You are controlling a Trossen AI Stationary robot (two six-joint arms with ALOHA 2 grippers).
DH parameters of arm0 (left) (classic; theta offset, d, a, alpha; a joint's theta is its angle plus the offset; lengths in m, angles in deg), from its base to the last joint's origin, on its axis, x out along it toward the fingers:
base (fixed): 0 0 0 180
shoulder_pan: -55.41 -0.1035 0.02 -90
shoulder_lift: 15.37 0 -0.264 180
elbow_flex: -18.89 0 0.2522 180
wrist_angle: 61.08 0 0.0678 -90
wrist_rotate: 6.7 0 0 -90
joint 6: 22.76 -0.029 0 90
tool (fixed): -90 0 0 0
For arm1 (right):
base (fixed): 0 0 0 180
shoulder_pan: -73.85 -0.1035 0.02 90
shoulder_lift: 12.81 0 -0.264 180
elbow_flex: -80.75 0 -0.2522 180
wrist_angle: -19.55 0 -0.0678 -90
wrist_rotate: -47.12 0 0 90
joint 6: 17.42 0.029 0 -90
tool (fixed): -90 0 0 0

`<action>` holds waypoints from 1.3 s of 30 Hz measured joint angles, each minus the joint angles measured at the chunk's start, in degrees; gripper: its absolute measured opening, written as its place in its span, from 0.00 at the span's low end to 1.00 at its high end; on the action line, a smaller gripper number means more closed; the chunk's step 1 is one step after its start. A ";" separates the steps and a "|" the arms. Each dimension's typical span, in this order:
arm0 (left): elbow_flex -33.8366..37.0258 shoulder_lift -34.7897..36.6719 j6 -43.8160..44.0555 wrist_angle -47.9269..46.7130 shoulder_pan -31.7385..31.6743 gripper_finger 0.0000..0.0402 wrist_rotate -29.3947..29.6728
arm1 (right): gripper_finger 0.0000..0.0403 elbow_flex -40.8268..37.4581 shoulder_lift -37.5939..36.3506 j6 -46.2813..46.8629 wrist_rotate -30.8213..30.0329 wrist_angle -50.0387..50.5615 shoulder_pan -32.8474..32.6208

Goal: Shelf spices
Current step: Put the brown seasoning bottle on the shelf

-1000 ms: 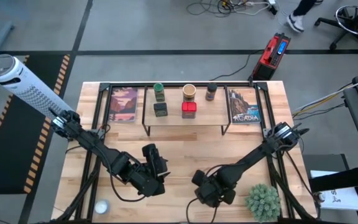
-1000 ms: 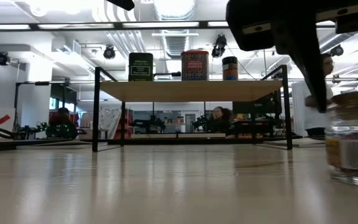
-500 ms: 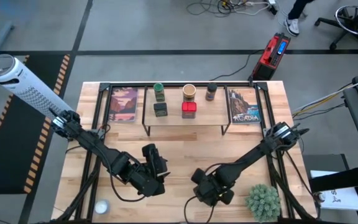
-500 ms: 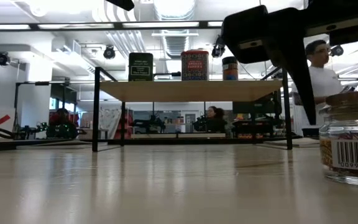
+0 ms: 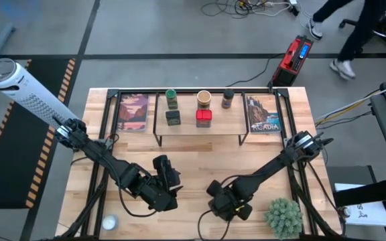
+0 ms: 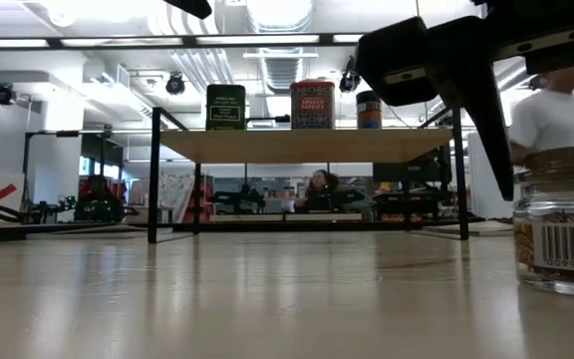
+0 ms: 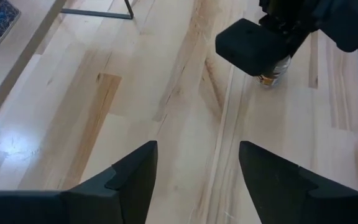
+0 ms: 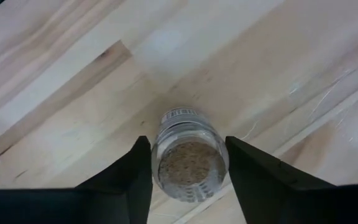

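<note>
The tiny clear jar (image 8: 188, 163) of brown spice stands upright on the table near its near edge, also seen in the low view (image 6: 564, 234). My right gripper (image 8: 187, 142) hangs over it pointing down, open, with one finger on each side of the jar; in the high view (image 5: 228, 204) it hides the jar. My left gripper (image 7: 194, 180) is open and hovers over bare table (image 5: 166, 179), to the jar's left. The shelf (image 5: 200, 132) carries five spices: the green-lidded jar (image 5: 171, 99), black box (image 5: 173, 118), tan round jar (image 5: 204, 99), red tin (image 5: 204, 118) and brown bottle (image 5: 228, 99). My right gripper's fingers (image 8: 135, 180) stand close against both sides of the tiny clear jar near its top, coming from above. I cannot tell whether they touch it. The jar rests with its base on the table (image 6: 564, 289).
Two flat-lying picture cards (image 5: 134, 112) (image 5: 263, 114) flank the shelf. A spiky green plant (image 5: 283, 215) stands just right of my right gripper. A small white round object (image 5: 109, 221) lies at the near left corner. Bare tabletop (image 5: 200, 164) lies between the grippers and the shelf.
My right gripper has come down a little and shifted slightly toward the table's left, closing in around the clear jar. In the low view the jar now stands slightly farther left than a second ago.
</note>
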 joint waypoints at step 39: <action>0.00 0.07 -2.49 -0.64 0.00 0.53 -5.78 | 0.42 0.11 -0.74 61.08 5.28 8.82 8.58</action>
